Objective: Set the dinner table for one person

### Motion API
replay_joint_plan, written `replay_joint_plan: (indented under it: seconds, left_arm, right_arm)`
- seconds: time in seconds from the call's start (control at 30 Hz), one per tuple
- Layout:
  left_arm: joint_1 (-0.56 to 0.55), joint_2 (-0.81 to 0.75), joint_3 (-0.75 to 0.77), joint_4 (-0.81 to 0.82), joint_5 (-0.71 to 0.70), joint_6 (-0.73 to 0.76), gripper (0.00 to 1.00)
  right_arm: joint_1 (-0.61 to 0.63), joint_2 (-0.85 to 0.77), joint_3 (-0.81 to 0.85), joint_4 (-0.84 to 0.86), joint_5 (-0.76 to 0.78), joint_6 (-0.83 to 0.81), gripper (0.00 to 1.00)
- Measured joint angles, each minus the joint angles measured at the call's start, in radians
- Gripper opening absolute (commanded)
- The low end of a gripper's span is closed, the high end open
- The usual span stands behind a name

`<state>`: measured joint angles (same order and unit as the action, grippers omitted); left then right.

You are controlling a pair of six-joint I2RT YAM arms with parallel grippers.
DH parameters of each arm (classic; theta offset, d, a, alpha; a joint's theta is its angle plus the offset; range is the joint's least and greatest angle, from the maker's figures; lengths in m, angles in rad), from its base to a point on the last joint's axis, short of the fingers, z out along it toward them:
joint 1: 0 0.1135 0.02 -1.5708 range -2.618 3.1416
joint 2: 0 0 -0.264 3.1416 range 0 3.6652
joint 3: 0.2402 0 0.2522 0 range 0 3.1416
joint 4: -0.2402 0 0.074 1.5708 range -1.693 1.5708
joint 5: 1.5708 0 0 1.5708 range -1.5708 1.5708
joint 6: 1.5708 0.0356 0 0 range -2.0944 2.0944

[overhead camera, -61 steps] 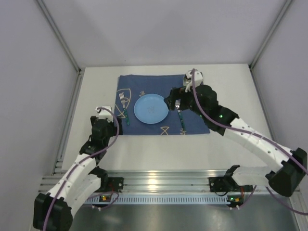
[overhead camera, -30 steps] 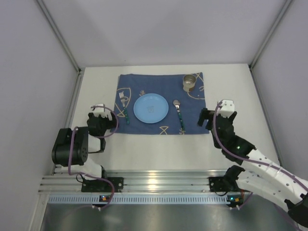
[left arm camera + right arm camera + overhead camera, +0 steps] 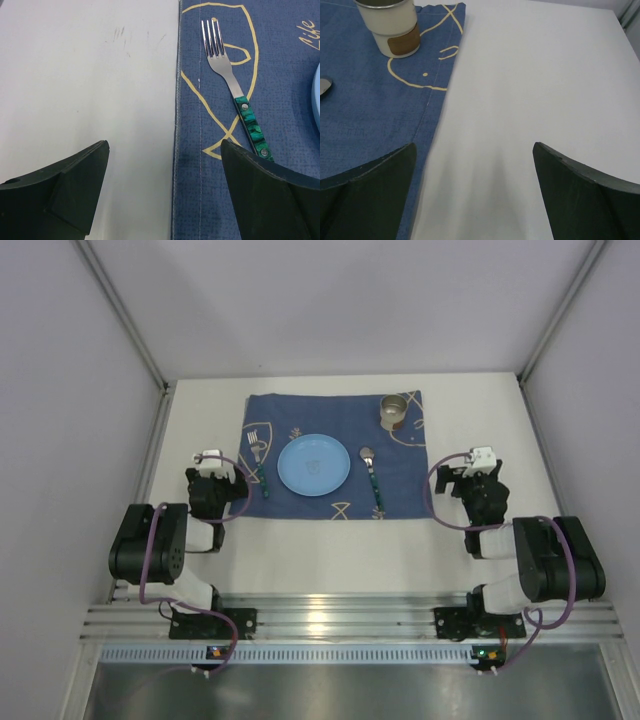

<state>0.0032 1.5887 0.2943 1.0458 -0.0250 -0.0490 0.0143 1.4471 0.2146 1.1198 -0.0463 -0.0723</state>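
Seemingly done: fork nine o'clock of plate, spoon three, cup two; both jaws apart, empty; next: only confirm layout.

Dinner table: large flat rectangular top, matte white, lying level. A ribbed aluminium rail runs the full length of its near edge. The left wrist view shows a bare white surface with a few faint grey scuff marks. In the right wrist view the surface is plain and unmarked, with a soft shadow low down.
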Motion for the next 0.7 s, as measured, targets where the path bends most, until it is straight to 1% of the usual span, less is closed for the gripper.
replay_joint_plan:
  seconds: [0.2,0.7]
  left_arm:
    - [0.0,0.0,0.0,0.0,0.0,0.0,0.98]
    - [0.0,0.0,0.0,0.0,0.0,0.0,0.98]
  right_arm:
    - [0.0,0.0,0.0,0.022,-0.039,-0.006,1.0]
    - [0.0,0.0,0.0,0.027,-0.053,-0.006,1.0]
